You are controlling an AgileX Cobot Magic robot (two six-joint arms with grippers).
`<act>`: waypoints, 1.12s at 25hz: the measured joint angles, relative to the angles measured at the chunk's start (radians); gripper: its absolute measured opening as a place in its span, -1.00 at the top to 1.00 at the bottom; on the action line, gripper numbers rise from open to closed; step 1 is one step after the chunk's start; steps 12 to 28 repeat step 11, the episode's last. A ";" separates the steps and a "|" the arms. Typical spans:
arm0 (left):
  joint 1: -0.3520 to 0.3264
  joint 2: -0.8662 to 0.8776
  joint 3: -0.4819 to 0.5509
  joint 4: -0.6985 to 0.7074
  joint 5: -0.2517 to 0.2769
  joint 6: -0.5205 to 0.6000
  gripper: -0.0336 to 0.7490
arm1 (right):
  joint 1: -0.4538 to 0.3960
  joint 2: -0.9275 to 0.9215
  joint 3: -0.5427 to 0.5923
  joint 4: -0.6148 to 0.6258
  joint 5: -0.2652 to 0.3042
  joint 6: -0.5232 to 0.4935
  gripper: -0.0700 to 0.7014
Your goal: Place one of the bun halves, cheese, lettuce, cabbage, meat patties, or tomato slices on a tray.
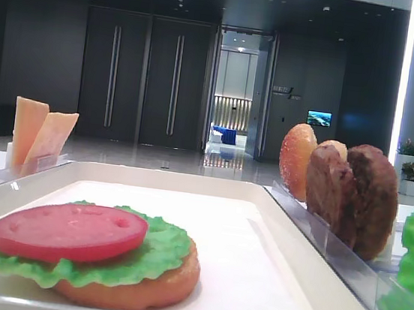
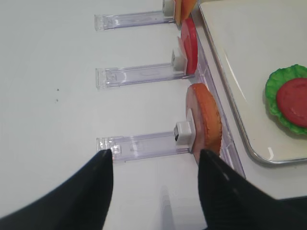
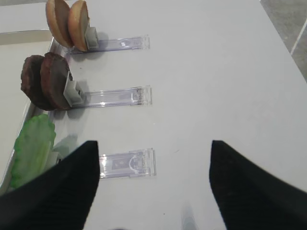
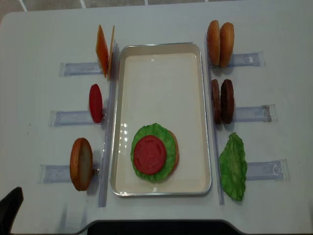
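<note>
Counts: tomato slices two, one red disc (image 4: 149, 155) stacked on lettuce (image 4: 168, 147) and a bun half (image 4: 174, 152) in the tray (image 4: 161, 46), one (image 4: 96, 103) racked on the counter (image 4: 44, 34); patties (image 4: 222, 101) two. Left gripper (image 2: 154, 165) jaws wide, empty; right gripper (image 3: 154, 165) likewise.

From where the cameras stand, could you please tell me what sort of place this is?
Probably a demo table in a large lobby or hall: dark double doors and a glossy floor lie behind, while toy burger parts stand in clear racks beside a white tray.
</note>
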 joint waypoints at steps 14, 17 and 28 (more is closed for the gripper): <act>0.000 0.000 0.000 0.000 0.000 0.000 -0.13 | 0.000 0.000 0.000 0.000 0.000 0.000 -0.39; 0.000 0.000 0.000 0.000 0.000 0.000 -0.13 | 0.000 0.000 0.000 0.000 0.000 0.000 -0.39; 0.000 0.000 0.000 0.000 0.000 0.000 -0.13 | 0.000 0.000 0.000 0.000 0.000 0.000 -0.39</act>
